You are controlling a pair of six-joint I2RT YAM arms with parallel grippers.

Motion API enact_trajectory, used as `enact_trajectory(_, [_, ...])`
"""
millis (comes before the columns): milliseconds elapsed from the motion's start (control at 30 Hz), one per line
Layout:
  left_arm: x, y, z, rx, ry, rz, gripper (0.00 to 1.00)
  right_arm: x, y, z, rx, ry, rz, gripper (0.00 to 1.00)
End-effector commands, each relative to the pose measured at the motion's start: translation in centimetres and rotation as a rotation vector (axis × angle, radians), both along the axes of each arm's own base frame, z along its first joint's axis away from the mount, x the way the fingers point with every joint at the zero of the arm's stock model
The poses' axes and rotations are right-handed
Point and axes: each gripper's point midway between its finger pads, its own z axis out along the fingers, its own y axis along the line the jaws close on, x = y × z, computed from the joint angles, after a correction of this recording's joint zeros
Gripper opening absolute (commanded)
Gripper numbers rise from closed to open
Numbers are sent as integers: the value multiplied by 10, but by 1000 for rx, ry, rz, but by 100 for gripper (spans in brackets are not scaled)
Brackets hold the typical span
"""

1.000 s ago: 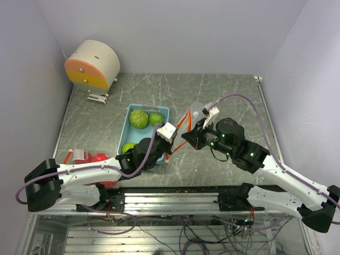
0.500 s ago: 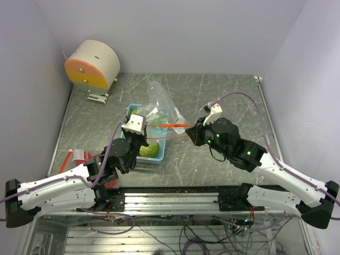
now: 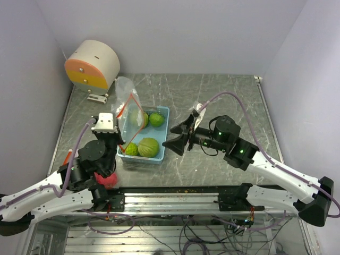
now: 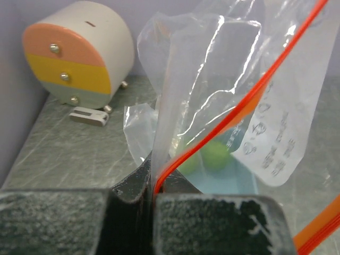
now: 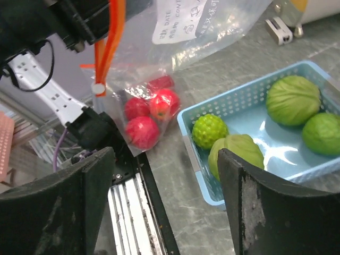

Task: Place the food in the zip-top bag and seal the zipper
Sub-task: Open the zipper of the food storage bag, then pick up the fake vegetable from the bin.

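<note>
The grey marbled table (image 3: 223, 90) carries a light blue tray (image 3: 165, 133) left of its middle, toward the near edge, and a round drawer box (image 3: 93, 64) at its far left corner.

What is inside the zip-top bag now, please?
Nothing that I can see; the bag looks empty. Creased plastic blurs parts of it.

The bag (image 4: 212, 79) is clear, glossy, crinkled plastic film. The apples (image 5: 154, 114) are shiny red; the basket (image 5: 234, 103) is smooth pale-blue perforated plastic. The desk (image 3: 223, 90) looks grey, stone-veined, with a dull sheen.
</note>
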Motion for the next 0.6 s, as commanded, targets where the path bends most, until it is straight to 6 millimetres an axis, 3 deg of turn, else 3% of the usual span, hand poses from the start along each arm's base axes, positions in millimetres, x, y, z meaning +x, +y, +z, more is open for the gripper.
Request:
enact_trajectory(0, [-8, 45, 1, 17, 38, 171, 7, -12, 0, 24, 106, -94, 68, 82])
enact_trajectory(133, [-14, 68, -7, 22, 50, 286, 7, 22, 6, -12, -22, -20, -72, 81])
enact_trajectory(333, [-13, 69, -19, 37, 58, 354, 7, 88, 15, -68, -227, 92, -347, 84])
enact_trajectory(433, [-11, 67, -27, 63, 66, 365, 7, 106, 28, -86, -292, 112, -384, 85])
enact_trajectory(567, [-11, 67, -34, 74, 74, 377, 7, 115, 50, -118, -386, 138, -353, 84])
